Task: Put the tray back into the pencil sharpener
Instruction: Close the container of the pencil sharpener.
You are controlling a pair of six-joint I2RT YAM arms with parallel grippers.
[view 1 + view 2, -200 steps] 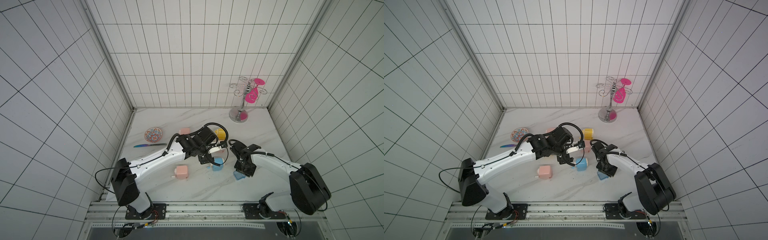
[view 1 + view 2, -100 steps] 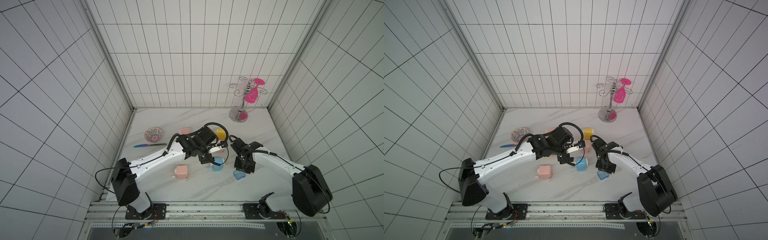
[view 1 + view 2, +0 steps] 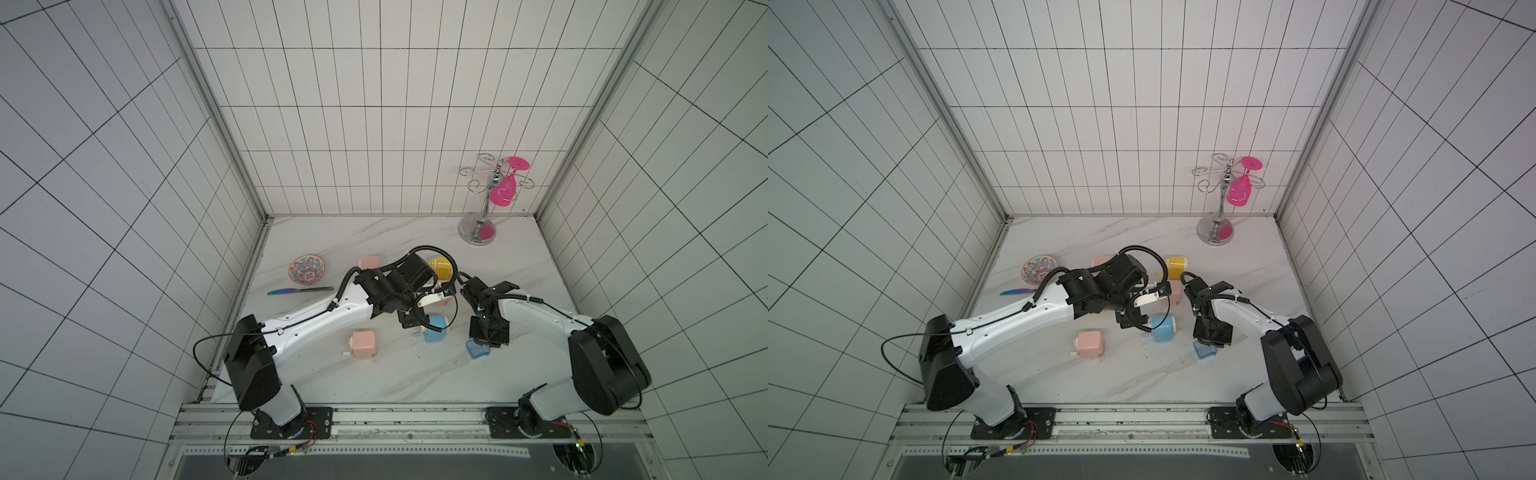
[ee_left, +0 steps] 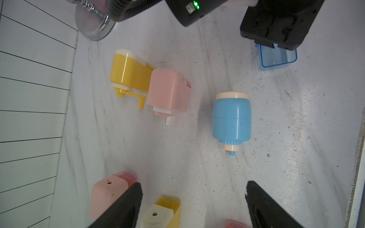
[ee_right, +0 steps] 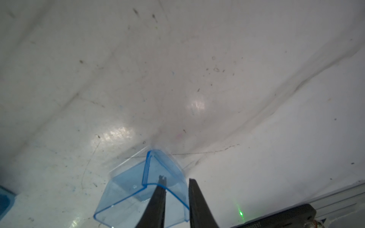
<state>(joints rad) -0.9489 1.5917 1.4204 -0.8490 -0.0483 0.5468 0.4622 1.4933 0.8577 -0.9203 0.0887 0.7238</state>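
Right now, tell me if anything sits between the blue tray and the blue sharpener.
Nothing visible does. Only bare table lies between the blue tray and the blue sharpener. The left gripper hangs open on the sharpener's other side; the right gripper straddles a tray wall.

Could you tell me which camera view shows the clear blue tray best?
The right wrist view: the blue tray is close, the right tool straddling one wall. Both top views show it tiny; the left wrist view, partly under that tool.
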